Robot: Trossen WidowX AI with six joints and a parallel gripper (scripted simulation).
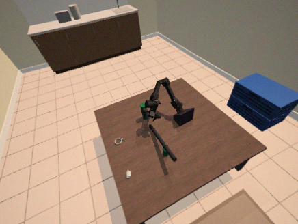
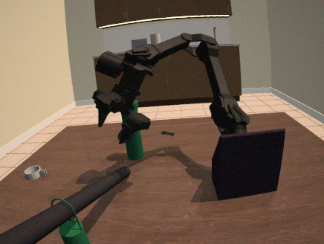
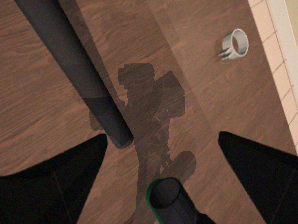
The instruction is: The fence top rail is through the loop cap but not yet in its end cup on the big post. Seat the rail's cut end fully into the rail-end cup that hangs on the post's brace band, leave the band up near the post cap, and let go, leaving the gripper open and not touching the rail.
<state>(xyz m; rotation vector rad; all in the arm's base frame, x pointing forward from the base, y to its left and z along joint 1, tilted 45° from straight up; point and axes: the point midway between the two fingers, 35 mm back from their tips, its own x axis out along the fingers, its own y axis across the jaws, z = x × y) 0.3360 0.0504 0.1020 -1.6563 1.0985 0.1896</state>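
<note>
The dark rail (image 1: 162, 141) (image 2: 44, 216) (image 3: 70, 60) slopes through the green loop (image 2: 76, 213) on the short green post (image 1: 165, 151) (image 2: 73, 232). Its cut end (image 2: 124, 172) (image 3: 120, 135) is free in the air, outside any cup. The dark round cup (image 3: 181, 207) shows at the bottom of the wrist view, mouth facing the rail side, beside the big green post (image 1: 143, 105) (image 2: 134, 145); a gap separates it from the rail's end. My gripper (image 2: 111, 132) (image 3: 162, 137) is wide open and empty, its fingers on either side of the cup and not touching the rail. The band is mostly hidden.
A pale ring clamp (image 2: 35, 175) (image 3: 227, 48) lies near the left table edge. A small white piece (image 1: 128, 174) lies nearer the front. A small green piece (image 2: 167, 132) lies behind the post. A dark upright block (image 1: 184, 117) (image 2: 249, 164) stands at the arm's base.
</note>
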